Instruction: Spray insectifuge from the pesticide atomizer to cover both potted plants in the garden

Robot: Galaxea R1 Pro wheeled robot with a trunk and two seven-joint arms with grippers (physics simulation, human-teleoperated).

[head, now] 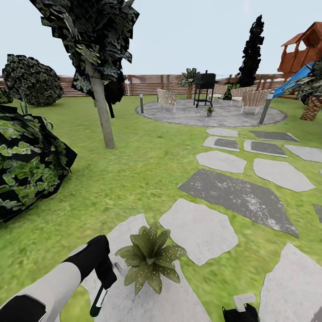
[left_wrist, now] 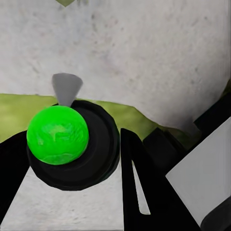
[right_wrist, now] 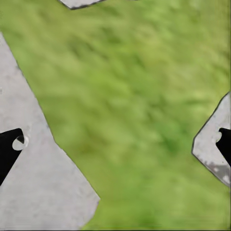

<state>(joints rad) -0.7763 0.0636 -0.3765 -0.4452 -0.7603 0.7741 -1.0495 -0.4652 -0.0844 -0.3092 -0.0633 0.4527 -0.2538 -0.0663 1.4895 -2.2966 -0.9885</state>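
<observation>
Gripping the pesticide atomizer, the left claw hovers just beside a speckled potted plant; the right claw hangs open over grass.

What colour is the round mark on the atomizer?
Bright green mark on the dark atomizer, best in the left wrist view.

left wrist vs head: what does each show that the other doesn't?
Left wrist alone: the atomizer's round bright green mark seen end-on, between the left hand's fingers. Head alone: the speckled potted plant, trees, fence, paved circle, grill. Both: the left hand shut on the atomizer, over a pale stepping stone beside grass.
</observation>
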